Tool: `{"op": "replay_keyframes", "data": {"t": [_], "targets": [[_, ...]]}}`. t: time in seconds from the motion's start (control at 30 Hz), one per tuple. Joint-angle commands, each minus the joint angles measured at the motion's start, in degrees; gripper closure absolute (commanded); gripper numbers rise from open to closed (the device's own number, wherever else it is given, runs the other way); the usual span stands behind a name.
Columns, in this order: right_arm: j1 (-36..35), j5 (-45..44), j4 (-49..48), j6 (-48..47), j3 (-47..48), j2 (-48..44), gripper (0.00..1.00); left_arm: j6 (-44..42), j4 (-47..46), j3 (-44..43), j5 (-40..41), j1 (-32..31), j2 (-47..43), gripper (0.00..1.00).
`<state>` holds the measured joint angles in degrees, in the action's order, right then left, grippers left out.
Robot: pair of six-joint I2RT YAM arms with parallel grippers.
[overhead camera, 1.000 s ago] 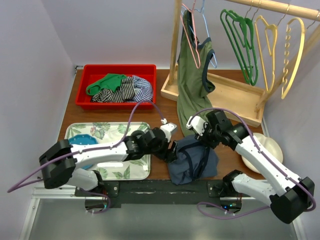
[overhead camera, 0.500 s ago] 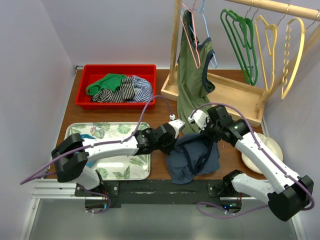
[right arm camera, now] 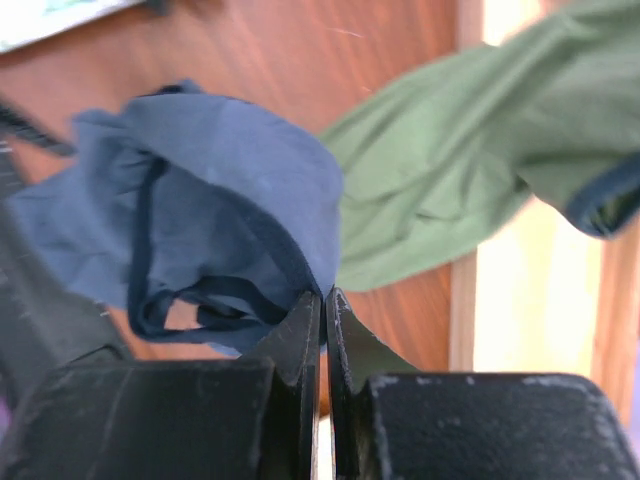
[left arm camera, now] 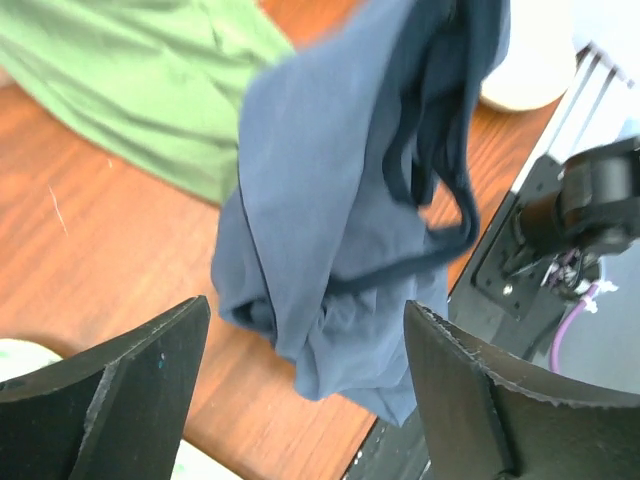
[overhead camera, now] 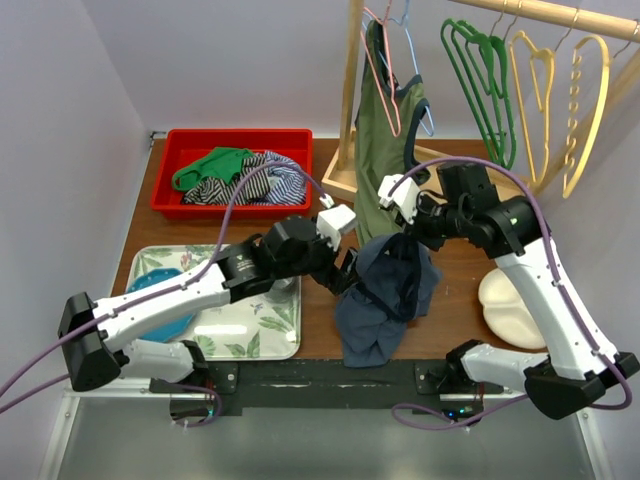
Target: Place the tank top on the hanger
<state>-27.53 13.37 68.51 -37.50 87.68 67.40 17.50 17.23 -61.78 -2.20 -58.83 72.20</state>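
Brown wooden desk [overhead camera: 316, 325] under pale lilac walls carries everything. At its front edge the navy-blue sleeveless tank top [overhead camera: 385, 300] hangs in a bunched fold. Its upper part is lifted off the wood and its lower part rests crumpled on the desk by the near edge.

The right claw [right arm camera: 324, 305] is pinched tight on a fold at the top of the navy fabric, and dark trimmed strap loops droop just below its tips. The left claw [left arm camera: 305, 305] has its two black fingers spread wide. The wrist view shows the hanging garment framed between them, and I cannot tell whether either finger touches the cloth.

The thin, plain mustard-yellow clothes hanger [overhead camera: 538, 160] hangs by its hook from the wooden rail at the back right, well apart from the tank top. An olive-green tank top [overhead camera: 385, 150] hangs on a light-blue hanger from the same wooden rack [overhead camera: 350, 100], with its hem just behind the navy one.

At the back left, a red plastic bin [overhead camera: 165, 170] holds green and striped clothes. A leaf-patterned tray [overhead camera: 250, 345] lies at the front left.
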Motion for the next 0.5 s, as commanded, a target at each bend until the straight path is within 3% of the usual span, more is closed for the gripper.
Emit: {"op": "replay_keyframes", "data": {"t": [0.0, 0.1, 0.23, 0.37, 0.47], "targets": [[0.55, 8.43, 5.49, -1.79, 3.29, 0.02, 1.0, -2.47, -2.73, -5.19, -1.93, 0.29, 1.26, 0.12], [1.33, 9.48, 5.49, -1.35, 3.81, -0.6, 1.0, -0.8, -3.52, -7.65, -2.99, 0.03, 5.47, 0.02], [3.27, 11.06, 5.06, -0.3, 5.39, -1.39, 1.0, -0.01, -0.19, -11.78, 1.23, -1.9, 11.63, 0.01], [5.38, 10.02, 3.83, 1.37, 5.4, -2.7, 1.0, -0.44, 1.75, -14.59, 2.01, -1.99, 14.89, 0.23], [6.52, 7.65, 2.6, 2.68, 4.0, -4.19, 1.0, -2.37, 4.47, -16.87, 3.41, -1.99, 14.99, 0.57]]}}
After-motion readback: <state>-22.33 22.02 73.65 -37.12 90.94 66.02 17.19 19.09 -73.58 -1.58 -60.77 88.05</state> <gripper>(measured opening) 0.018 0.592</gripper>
